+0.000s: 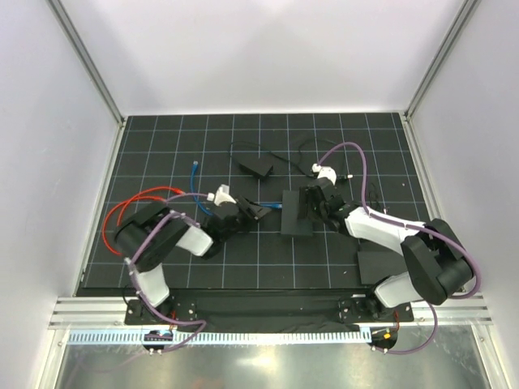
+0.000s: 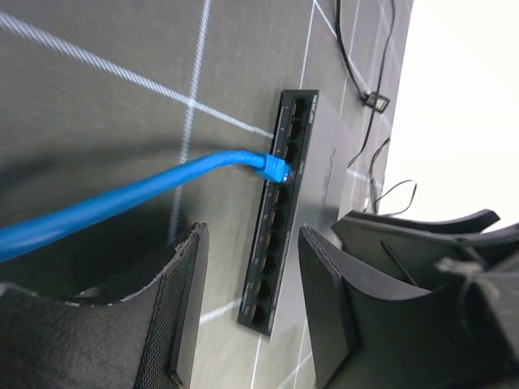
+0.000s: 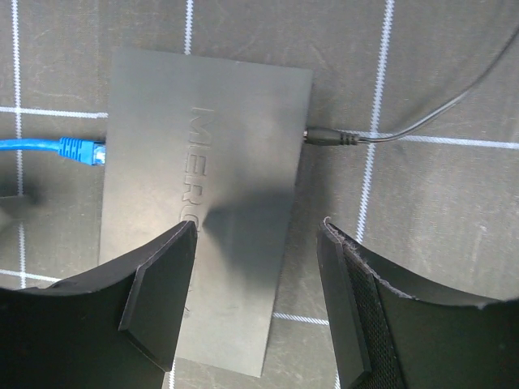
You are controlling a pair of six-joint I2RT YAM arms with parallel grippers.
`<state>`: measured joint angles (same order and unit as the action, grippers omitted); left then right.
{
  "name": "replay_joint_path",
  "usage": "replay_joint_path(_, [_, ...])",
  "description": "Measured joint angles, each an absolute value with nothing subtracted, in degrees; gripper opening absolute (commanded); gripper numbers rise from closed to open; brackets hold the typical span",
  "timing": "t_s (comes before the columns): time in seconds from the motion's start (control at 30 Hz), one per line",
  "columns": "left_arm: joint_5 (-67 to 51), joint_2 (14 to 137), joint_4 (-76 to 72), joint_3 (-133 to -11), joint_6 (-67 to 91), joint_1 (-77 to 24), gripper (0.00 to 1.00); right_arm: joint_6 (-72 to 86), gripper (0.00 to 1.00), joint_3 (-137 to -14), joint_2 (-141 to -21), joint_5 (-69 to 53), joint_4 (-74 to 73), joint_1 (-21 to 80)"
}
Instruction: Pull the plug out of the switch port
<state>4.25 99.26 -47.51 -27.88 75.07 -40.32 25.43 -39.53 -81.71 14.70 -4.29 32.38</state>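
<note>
On the top camera I see the switch lying flat on the gridded black mat, between my two grippers. The blue plug sits in one of the sockets, in the upper part of the row as the left wrist camera shows it, and its blue cable trails back toward that camera. The left gripper has its fingers spread with nothing between them. The plug lies just ahead of the tips, and the cable passes beside one finger rather than through the gap. The right gripper is also spread (wide, by the look of it). One finger hangs over the switch's lid and the other sits past the edge where the black power cord plugs in. I cannot tell whether it touches the casing.
</note>
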Motion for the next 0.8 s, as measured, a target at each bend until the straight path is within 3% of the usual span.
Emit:
replay_joint_path(0.3, [18.06,111.74,-63.77,-31.09,83.20,-48.82,0.56,25.67,0.67,-39.51,-82.83,12.08,-2.96,32.10])
replay_joint_path(0.53, [24.64,113.65,-63.88,-33.67,87.48,-49.76,0.47,25.69,0.67,-39.51,-83.37,11.16,-2.94,32.10])
replay_joint_path(0.8, [28.23,113.84,-60.01,-36.71,90.00,-51.59,0.45,25.74,0.67,-39.51,-83.90,10.63,-2.76,32.01])
